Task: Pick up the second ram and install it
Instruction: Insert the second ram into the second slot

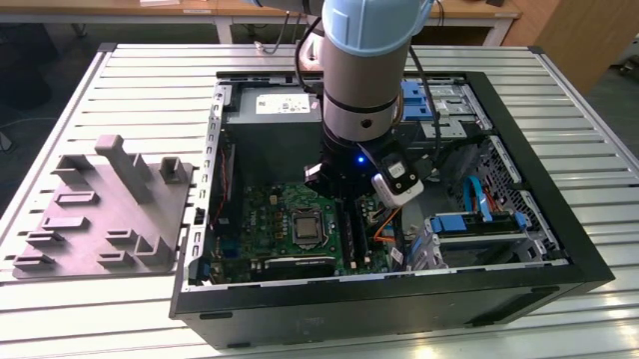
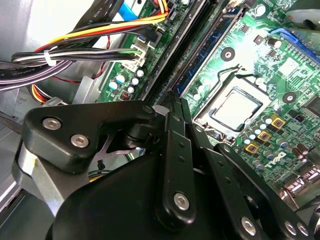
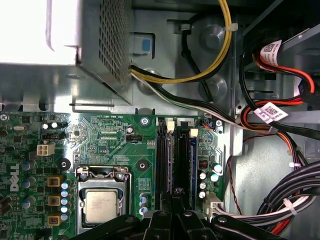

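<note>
hand (image 3: 175, 194), fingers (image 2: 178, 145) together, low in pc case (image 1: 399, 299) — over mobo ram slots (image 3: 176, 150)

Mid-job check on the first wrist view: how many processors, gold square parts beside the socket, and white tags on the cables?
processor: 1
gold square parts: 3
white cable tags: 2
Total: 6
</note>
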Motion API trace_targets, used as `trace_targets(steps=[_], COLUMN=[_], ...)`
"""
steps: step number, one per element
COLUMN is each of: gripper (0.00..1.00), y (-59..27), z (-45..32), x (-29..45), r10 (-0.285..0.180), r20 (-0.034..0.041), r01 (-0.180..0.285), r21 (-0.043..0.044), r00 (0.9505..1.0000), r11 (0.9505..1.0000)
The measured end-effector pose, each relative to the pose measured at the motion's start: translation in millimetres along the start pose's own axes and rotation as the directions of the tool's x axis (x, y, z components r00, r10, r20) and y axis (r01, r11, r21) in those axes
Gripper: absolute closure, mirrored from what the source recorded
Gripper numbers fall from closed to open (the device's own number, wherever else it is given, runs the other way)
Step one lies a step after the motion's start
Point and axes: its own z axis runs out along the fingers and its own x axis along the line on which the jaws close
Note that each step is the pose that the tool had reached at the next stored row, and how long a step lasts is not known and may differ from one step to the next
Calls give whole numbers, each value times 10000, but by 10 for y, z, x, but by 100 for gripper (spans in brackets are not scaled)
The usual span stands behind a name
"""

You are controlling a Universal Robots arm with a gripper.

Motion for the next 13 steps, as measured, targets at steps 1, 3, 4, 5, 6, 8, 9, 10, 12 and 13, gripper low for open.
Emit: trace_targets(steps=[1, 3, 4, 5, 6, 8, 9, 10, 12, 13], gripper=[89, 89, 89, 89, 89, 89, 89, 89, 89, 89], y=[0, 0, 0, 1, 0, 0, 0, 0, 1, 1], z=[0, 0, -1, -5, -10, -24, -32, -37, -44, -44], x=[0, 0, 0, 0, -1, -1, -2, -2, -3, -3], r10=[0, 0, 0, 0, 0, 0, 0, 0, 0, 10], r20=[0, -1, 0, 1, 0, 0, 0, 0, 0, 0], r01=[0, 0, 0, 0, 0, 0, 0, 0, 0, -10], r21=[1, 2, -1, -3, -1, 0, 1, 1, 4, 4], r00=[10000, 10000, 10000, 10000, 10000, 10000, 10000, 10000, 10000, 10000], r11=[10000, 10000, 10000, 10000, 10000, 10000, 10000, 10000, 10000, 10000])
